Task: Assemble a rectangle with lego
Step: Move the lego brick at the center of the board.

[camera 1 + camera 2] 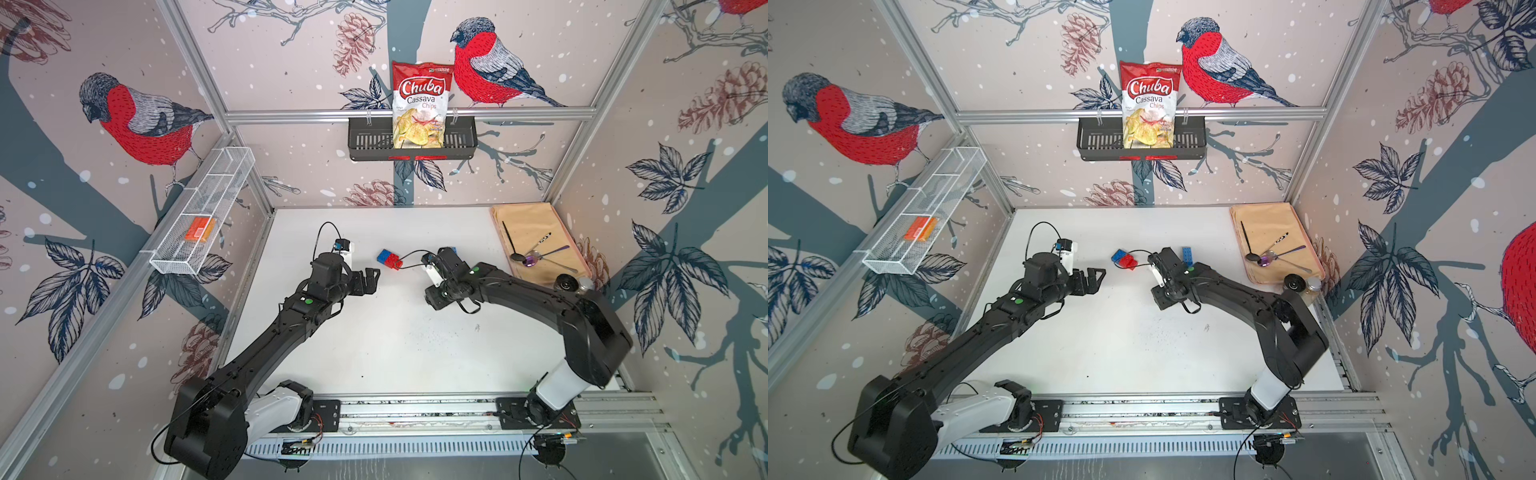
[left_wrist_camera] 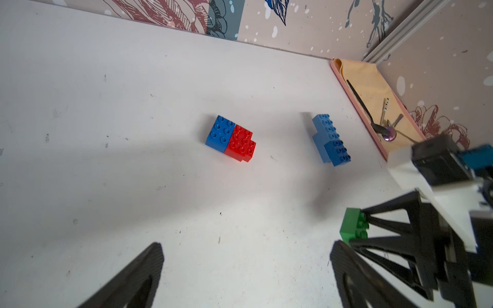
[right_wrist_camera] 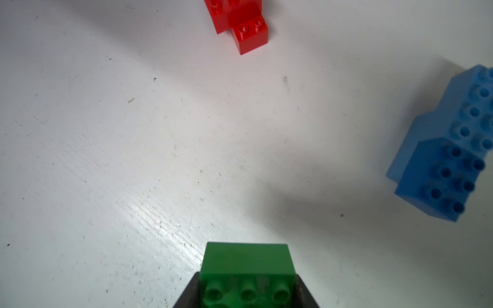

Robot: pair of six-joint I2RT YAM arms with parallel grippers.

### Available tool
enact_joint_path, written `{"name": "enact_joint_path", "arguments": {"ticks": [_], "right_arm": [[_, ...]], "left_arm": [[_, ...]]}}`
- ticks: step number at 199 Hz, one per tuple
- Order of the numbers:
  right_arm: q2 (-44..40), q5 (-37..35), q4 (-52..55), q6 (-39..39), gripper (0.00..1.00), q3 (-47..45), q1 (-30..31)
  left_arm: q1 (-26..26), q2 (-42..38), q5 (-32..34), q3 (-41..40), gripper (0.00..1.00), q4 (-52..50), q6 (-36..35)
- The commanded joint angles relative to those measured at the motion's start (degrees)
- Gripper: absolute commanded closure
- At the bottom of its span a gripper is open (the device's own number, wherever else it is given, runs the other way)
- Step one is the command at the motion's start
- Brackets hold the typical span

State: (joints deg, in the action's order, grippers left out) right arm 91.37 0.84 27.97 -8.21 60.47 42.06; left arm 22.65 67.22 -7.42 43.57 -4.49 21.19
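Top views both show the bag (image 1: 419, 104) (image 1: 1148, 104) (Chuba Cassava Chips).

Place: robot lab test cell.
Evidence: aluminium frame (image 1: 291, 115), bird-patterned wall panels (image 1: 291, 62), two black arms (image 1: 266, 345) bolted to a rail (image 1: 415, 409), white tabletop (image 1: 395, 340).

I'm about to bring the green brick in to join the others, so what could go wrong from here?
1. The right gripper holds the green brick only at its fingertips; pressed onto studs, it may twist or slip.
2. The red-and-blue cluster lies loose on the table, with the open left gripper apart from it, so it may slide under a push.
3. The two grippers hang close together; they could collide near the cluster.
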Motion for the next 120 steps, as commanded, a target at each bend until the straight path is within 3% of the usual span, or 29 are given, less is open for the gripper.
{"name": "enact_joint_path", "arguments": {"ticks": [1,27,76,120], "right_arm": [[-4.5,0.3,-4.5,-4.8,0.62,-4.7,-1.7],[-10.1,-1.3,-7.6,-5.3,0.61,-9.6,-3.0],[-16.0,-2.8,-12.9,-4.5,0.61,-14.9,-4.2],[-18.4,0.1,-17.1,-5.1,0.6,-18.4,-5.2]], "left_arm": [[-0.1,4.7,2.4,3.7,0.02,-3.0,4.3],[0.1,14.2,3.4,9.8,0.03,-5.6,12.7],[1.9,31.9,2.5,25.6,0.1,-14.2,35.8],[4.7,44.5,6.9,42.1,0.11,-27.2,46.1]]}}
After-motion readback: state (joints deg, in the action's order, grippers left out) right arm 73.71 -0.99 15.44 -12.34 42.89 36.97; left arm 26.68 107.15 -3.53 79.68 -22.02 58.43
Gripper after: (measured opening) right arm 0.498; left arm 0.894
